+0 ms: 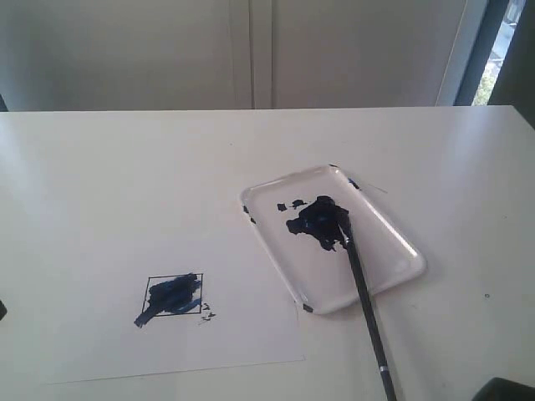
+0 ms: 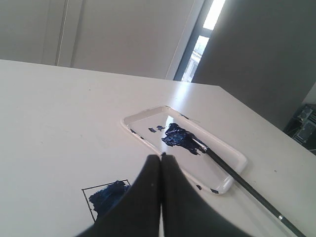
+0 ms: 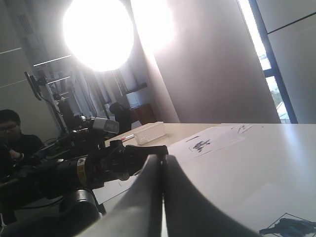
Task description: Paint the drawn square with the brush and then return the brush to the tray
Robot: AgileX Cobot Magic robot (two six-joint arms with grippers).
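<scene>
The drawn square (image 1: 175, 292) sits on the white paper, smeared dark blue inside, with one streak running past its lower left corner; it also shows as the square (image 2: 104, 197) and the square (image 3: 289, 227). The brush (image 1: 365, 301) lies with its dark tip in the paint blob of the white tray (image 1: 384, 267) and its handle over the tray's near rim onto the table. In the left wrist view the brush (image 2: 237, 177) rests across the tray (image 2: 148, 114). My left gripper (image 2: 162, 157) is shut on nothing. My right gripper (image 3: 163, 159) is shut, empty, away from the brush.
The white paper sheet (image 1: 100, 251) covers the left of the white table (image 1: 468, 167). Small dark paint specks (image 1: 205, 313) lie beside the square. A black arm part (image 1: 510, 389) shows at the bottom right corner. Another black robot arm (image 3: 74, 173) and a person (image 3: 12, 133) appear in the right wrist view.
</scene>
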